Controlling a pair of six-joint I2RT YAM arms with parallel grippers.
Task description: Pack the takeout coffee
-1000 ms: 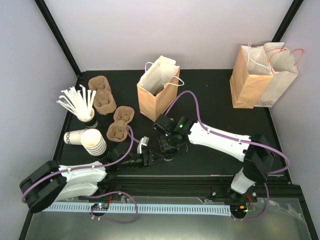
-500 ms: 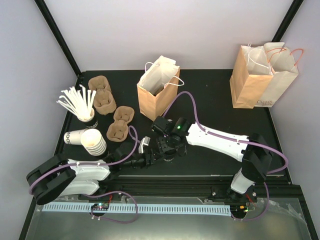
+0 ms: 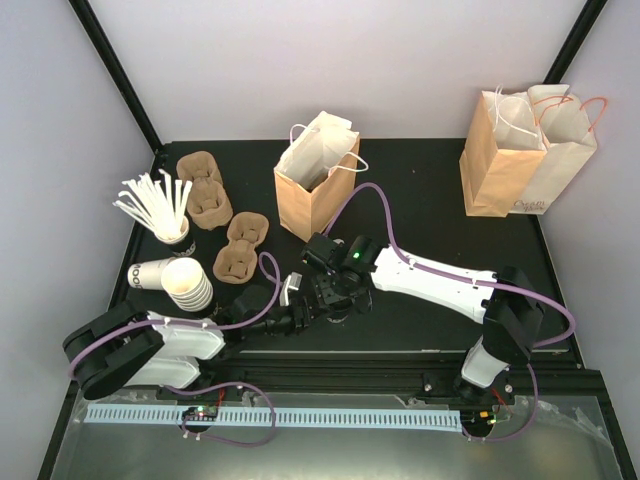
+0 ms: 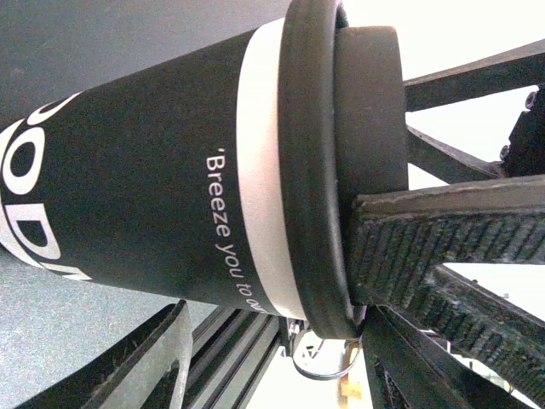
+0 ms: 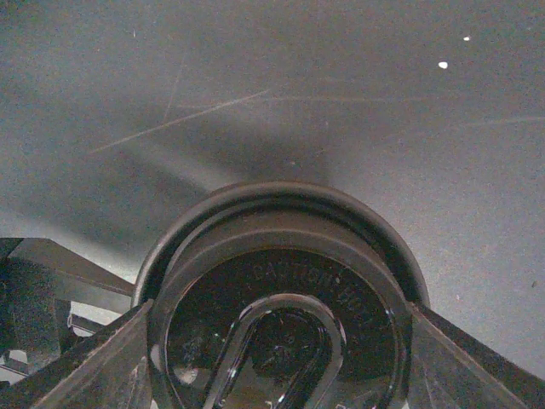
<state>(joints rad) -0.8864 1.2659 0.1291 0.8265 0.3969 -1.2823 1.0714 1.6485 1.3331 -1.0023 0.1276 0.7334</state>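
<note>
Two end effectors crowd the takeout coffee (image 4: 170, 187), a small white paper cup with black printed band and glossy black plastic lid, upright on the black surface (image 3: 430, 190) near your arms. Your right end effector (image 5: 281, 341) clamps the lid's sides; whether the left end effector (image 3: 297, 318) grips is unclear. Likely light, thin-walled, spillable: favour the stiff rim, gently. Beyond stands the open brown paper bag (image 3: 312, 195).

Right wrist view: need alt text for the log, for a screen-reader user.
Close overhead shot of the takeout coffee, its glossy black lid with embossed caution-hot lettering filling the lower half of the frame. The right gripper has one finger against each side of the lid's rim. A dark, lightly scratched table shows beyond.
</note>
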